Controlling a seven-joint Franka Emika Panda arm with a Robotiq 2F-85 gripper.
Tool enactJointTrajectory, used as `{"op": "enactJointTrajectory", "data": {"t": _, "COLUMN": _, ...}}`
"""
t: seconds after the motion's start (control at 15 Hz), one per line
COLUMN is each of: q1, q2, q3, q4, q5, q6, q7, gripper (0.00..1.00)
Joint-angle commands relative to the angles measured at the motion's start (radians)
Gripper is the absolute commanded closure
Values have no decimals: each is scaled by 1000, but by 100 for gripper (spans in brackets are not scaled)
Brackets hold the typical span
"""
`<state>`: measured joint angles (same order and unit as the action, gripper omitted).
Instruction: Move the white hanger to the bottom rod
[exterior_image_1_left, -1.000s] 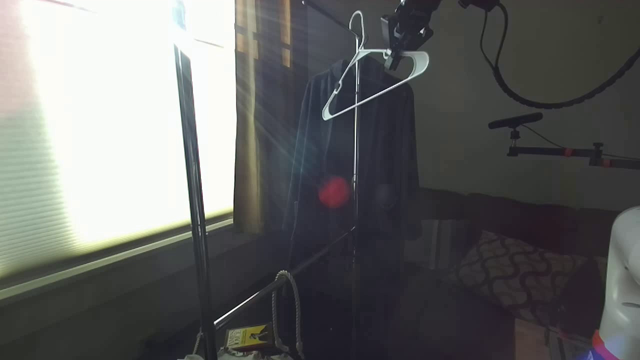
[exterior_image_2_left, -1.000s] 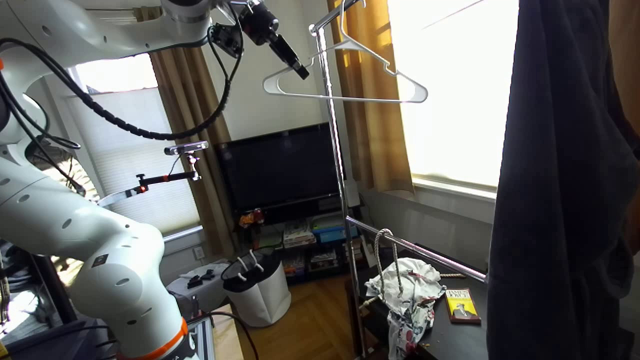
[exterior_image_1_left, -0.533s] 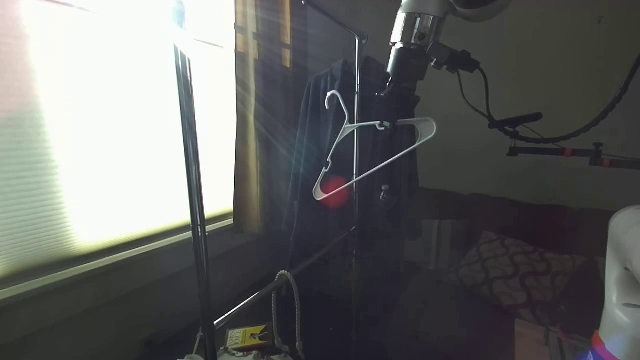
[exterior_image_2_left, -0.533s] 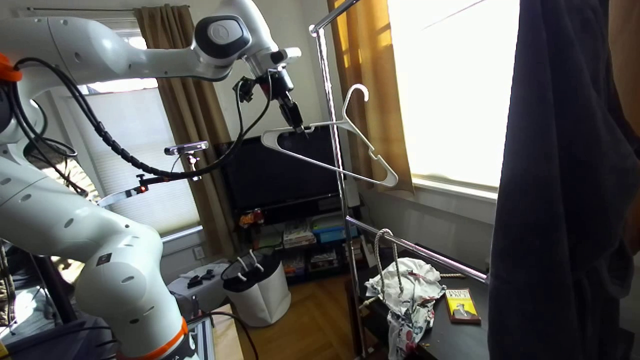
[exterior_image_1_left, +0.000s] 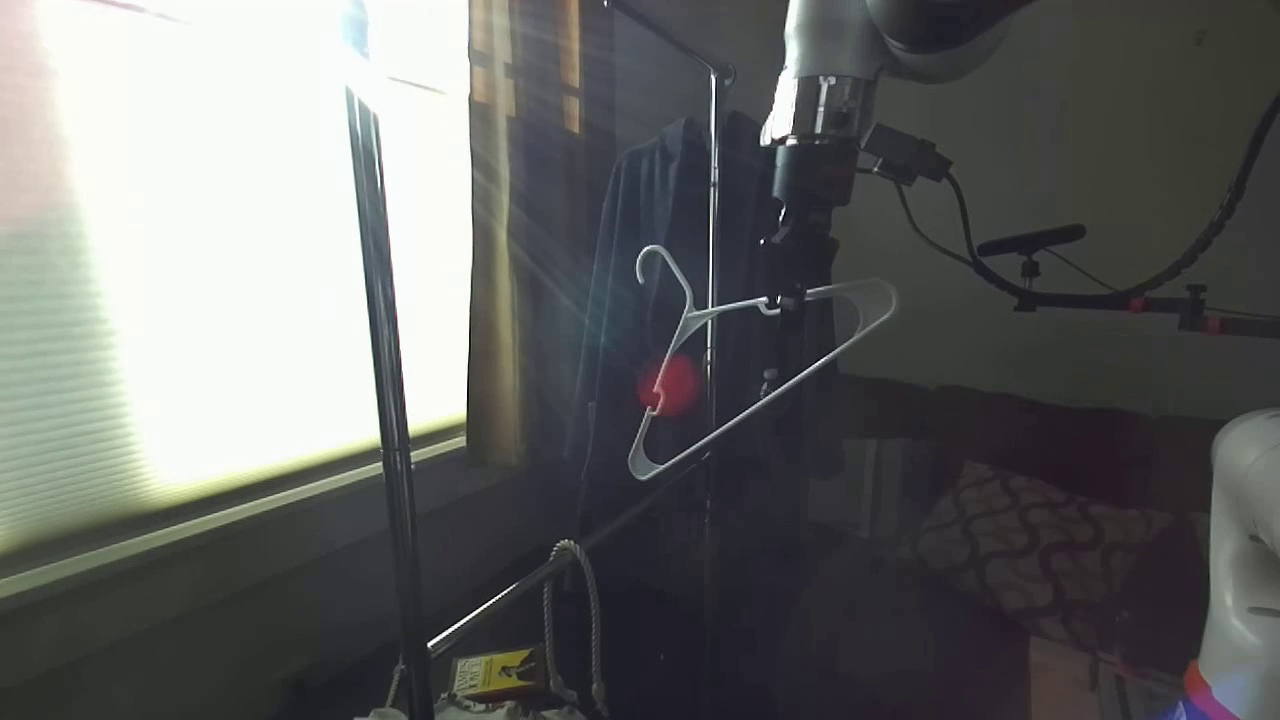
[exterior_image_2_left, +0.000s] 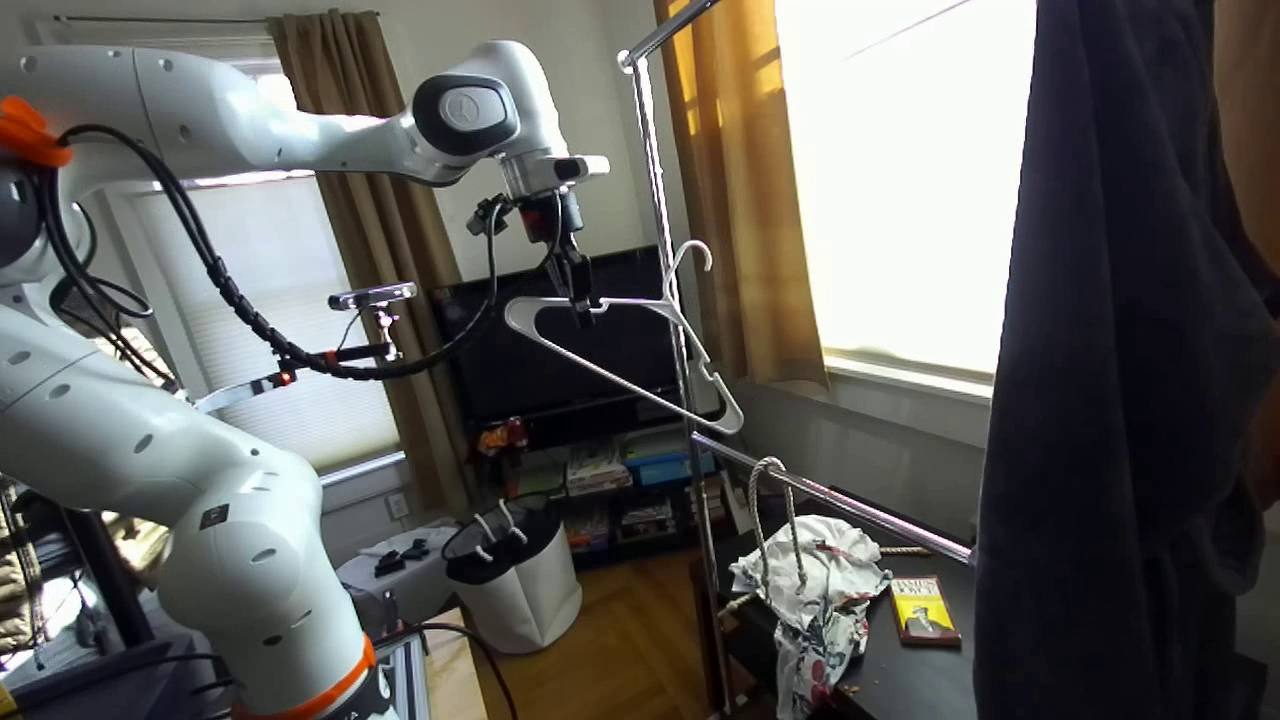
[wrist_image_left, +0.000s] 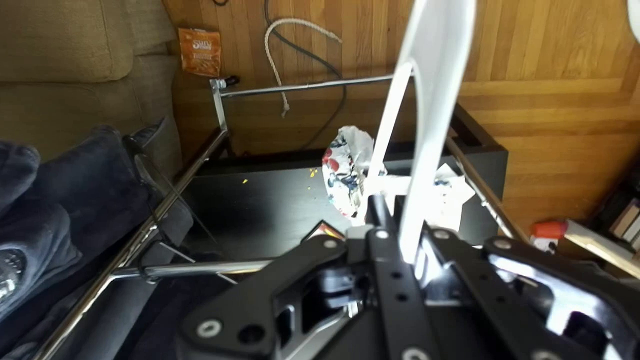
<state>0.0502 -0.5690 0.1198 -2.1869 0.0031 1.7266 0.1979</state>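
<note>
The white hanger (exterior_image_1_left: 690, 322) hangs in the air in my gripper, below the top rod, and shows in both exterior views (exterior_image_2_left: 662, 303). Its hook is free and points up toward the window side. It is tilted, the far lower corner hanging down. My gripper (exterior_image_1_left: 789, 300) points down and is shut on the hanger's shoulder arm, also in an exterior view (exterior_image_2_left: 584, 312). In the wrist view the gripper (wrist_image_left: 387, 202) has the blurred hanger (wrist_image_left: 444, 50) between its fingers. The bottom rod (exterior_image_2_left: 860, 509) runs below the hanger, apart from it, also in an exterior view (exterior_image_1_left: 500, 604).
A floral bag (exterior_image_2_left: 825, 560) hangs by rope handles looped over the bottom rod. A yellow book (exterior_image_2_left: 925, 612) lies on the black table (exterior_image_2_left: 890, 690). A rack upright (exterior_image_2_left: 655, 200) stands close by the hanger. A dark garment (exterior_image_2_left: 1110, 350) hangs at the rack's far end.
A second ago the hanger's hook was up at the top rod. My gripper has carried it down, well below that rod. The hanger has tilted more, its free corner dropping.
</note>
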Motion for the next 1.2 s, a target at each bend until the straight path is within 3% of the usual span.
{"op": "enactJointTrajectory", "data": {"t": 0.0, "q1": 73, "q2": 62, "q3": 63, "q4": -100, "q5": 74, "q6": 11, "q7": -7, "gripper": 98}}
{"op": "enactJointTrajectory", "data": {"t": 0.27, "q1": 154, "q2": 258, "q3": 170, "q4": -107, "q5": 153, "q6": 20, "q7": 35, "gripper": 98}}
{"op": "enactJointTrajectory", "data": {"t": 0.47, "q1": 177, "q2": 462, "q3": 215, "q4": -42, "q5": 178, "q6": 147, "q7": 85, "gripper": 98}}
{"op": "enactJointTrajectory", "data": {"t": 0.8, "q1": 156, "q2": 736, "q3": 141, "q4": 126, "q5": 199, "q6": 264, "q7": -4, "gripper": 98}}
{"op": "enactJointTrajectory", "data": {"t": 1.13, "q1": 124, "q2": 893, "q3": 71, "q4": 348, "q5": 192, "q6": 241, "q7": -63, "gripper": 98}}
